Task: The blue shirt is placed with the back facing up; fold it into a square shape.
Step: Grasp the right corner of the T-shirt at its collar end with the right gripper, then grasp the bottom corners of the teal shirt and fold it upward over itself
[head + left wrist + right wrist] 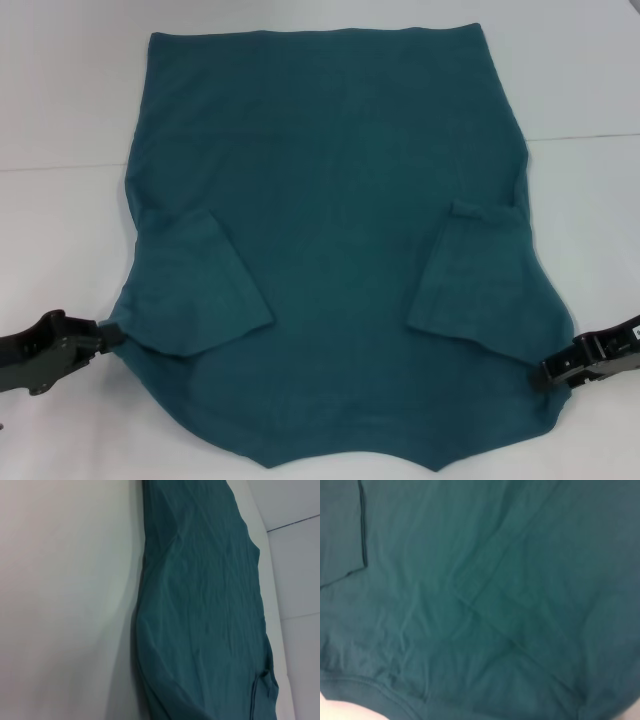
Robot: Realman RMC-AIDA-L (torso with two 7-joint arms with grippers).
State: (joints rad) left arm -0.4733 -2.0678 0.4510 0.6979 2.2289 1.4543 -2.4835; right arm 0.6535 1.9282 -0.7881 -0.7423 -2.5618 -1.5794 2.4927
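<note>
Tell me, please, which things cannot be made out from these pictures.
- Blue shirt, head view: the underside faces the table, so any print is hidden.
- Left gripper and right gripper, head view: fingertips meet the shirt's side edges, and fabric hides the grip.
- Both wrist views: neither arm's own fingers show, only shirt and table.

Left gripper [108, 335] was black and blocky with angular hard plastic links, right gripper [538, 377] was the same black build, with a small white label on its body
</note>
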